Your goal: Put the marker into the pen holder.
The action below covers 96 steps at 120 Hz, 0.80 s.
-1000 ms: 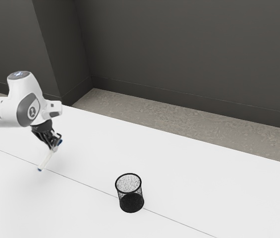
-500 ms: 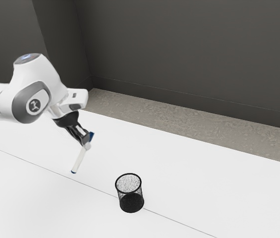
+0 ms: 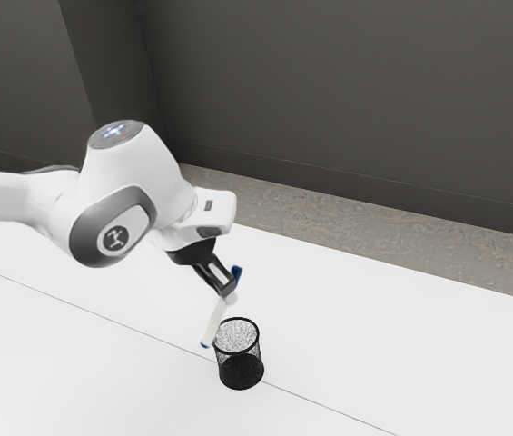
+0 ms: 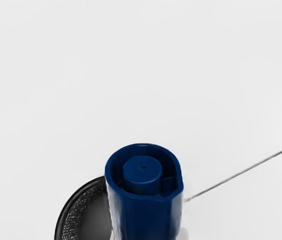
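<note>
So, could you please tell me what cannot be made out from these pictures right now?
- The lower end of the marker: cut off by the wrist view's lower edge.
- Part of the pen holder: in the wrist view, hidden behind the marker and cut off by the lower edge.
- The gripped stretch of the marker: in the exterior view, covered by the gripper.
- The arm's base: cut off by the exterior view's left edge.

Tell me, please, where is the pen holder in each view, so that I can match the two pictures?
Exterior view: the pen holder stands in the lower part, slightly left of the picture's middle, just below the claw.
Wrist view: the pen holder is partly hidden behind the held marker and cut off by the picture's edge.
Shared landmark: the marker's blue end.
</note>
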Each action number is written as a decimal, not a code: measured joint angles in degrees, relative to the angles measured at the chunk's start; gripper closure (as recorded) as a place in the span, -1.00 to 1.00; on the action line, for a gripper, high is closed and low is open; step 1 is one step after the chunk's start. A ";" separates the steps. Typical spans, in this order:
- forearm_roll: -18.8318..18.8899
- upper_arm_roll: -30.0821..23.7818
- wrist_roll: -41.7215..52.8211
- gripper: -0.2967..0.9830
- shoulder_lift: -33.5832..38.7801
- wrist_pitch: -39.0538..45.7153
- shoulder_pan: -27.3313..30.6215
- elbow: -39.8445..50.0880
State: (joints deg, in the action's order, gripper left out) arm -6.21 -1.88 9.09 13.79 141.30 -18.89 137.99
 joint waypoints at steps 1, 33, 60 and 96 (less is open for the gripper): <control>-0.01 -0.06 -0.11 0.67 -0.23 0.43 0.02 -0.03; 0.10 0.05 -2.04 0.65 -2.69 8.51 2.05 -0.23; 0.02 0.04 -2.18 0.64 -6.08 11.40 2.47 0.29; -0.39 0.01 -1.93 0.63 -6.54 13.51 2.25 2.23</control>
State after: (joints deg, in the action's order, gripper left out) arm -6.59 -1.87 7.16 7.26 154.82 -16.64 140.22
